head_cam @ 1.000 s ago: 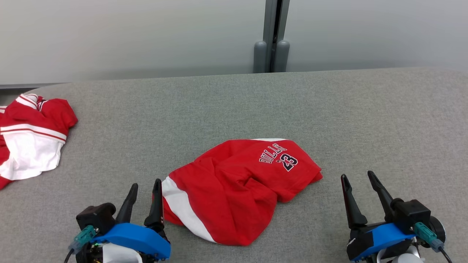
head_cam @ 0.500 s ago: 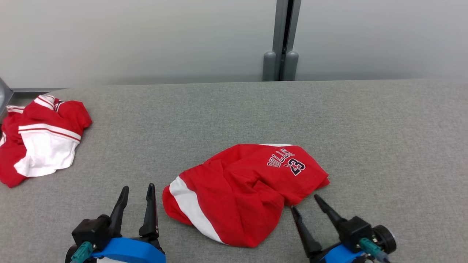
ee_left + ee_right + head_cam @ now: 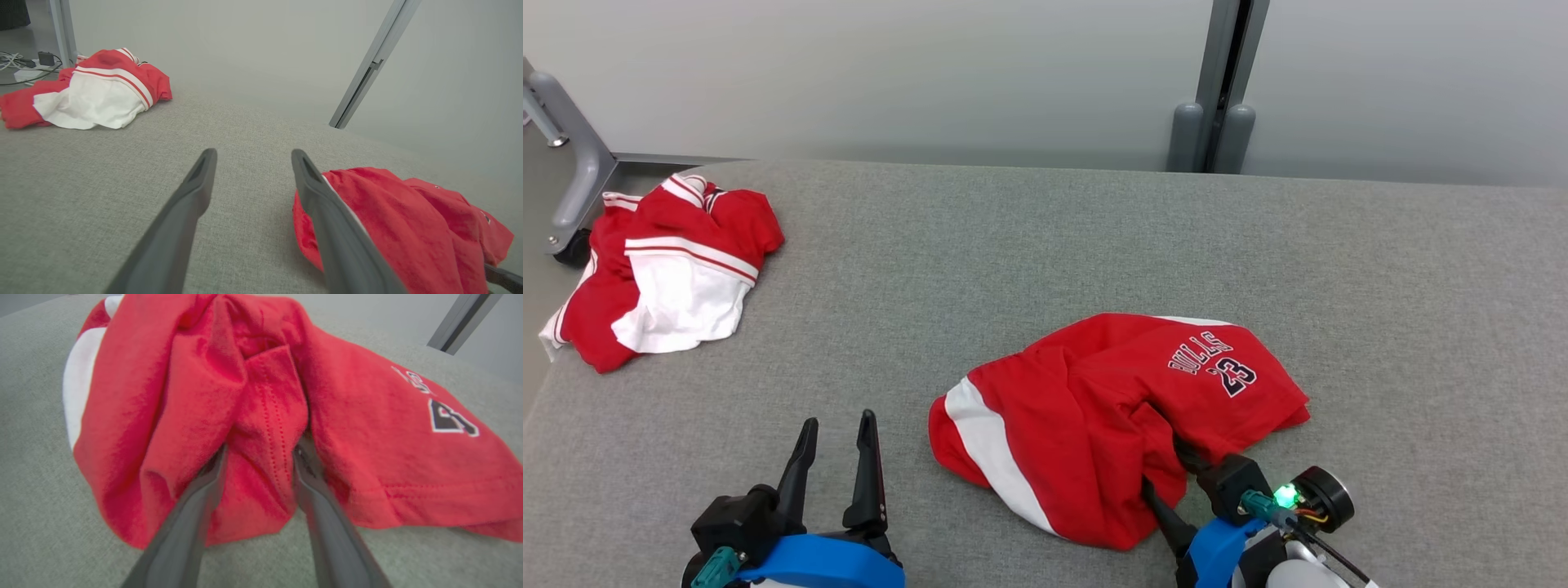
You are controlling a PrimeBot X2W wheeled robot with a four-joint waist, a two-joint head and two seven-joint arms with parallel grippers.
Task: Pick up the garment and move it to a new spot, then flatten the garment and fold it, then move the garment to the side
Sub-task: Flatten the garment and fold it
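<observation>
The garment (image 3: 1111,408) is a crumpled red jersey with a white stripe and "BULLS 23" print, lying mid-table toward the near side. My right gripper (image 3: 1174,480) is pushed into its near edge. In the right wrist view the fingers (image 3: 204,490) stand apart on either side of a stitched red fold (image 3: 265,428), tips buried in the cloth, my right gripper (image 3: 262,447) still open around it. My left gripper (image 3: 838,420) stands open over bare table, just left of the garment's white-striped end. In the left wrist view the garment (image 3: 400,220) lies right beside the left gripper (image 3: 253,154).
A second red and white garment (image 3: 670,269) lies bunched at the far left corner of the grey fabric table (image 3: 1013,245). A grey metal leg with a caster (image 3: 572,163) stands beyond that corner. A grey post (image 3: 1217,106) rises behind the table. Cables (image 3: 20,69) lie on the floor.
The head camera has turned, shifting the whole picture. My right gripper has come in from the right and pushed into the garment's near fold. The left gripper has opened slightly wider.
</observation>
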